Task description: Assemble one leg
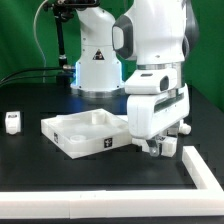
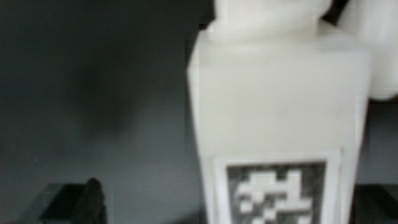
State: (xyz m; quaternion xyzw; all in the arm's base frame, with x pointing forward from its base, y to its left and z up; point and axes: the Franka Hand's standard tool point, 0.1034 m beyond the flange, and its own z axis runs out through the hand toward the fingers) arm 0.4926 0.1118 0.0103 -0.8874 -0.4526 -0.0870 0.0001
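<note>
Tool [image 1: 157, 147] open, astride leg [image 2: 276, 100]

In the wrist view we see the leg [image 2: 276, 110] only as a soft, out-of-focus white block. One end runs off the picture's edge. Its black-and-white tag [image 2: 270, 190] is smeared and cut by the edge too, so we cannot read the pattern. One dark finger [image 2: 80, 200] shows as a blurred sliver; the other shows at the bottom right edge.

In the exterior view the arm [image 1: 155, 45] is cropped at the picture's top. Its white housing covers the corner of the panel [image 1: 85, 132] toward the exterior view's right. The hand [image 1: 156, 147] is open and grips nothing. A small white piece [image 1: 12, 122] on the counter [image 1: 40, 165], at the exterior view's left, is too tiny to identify.
</note>
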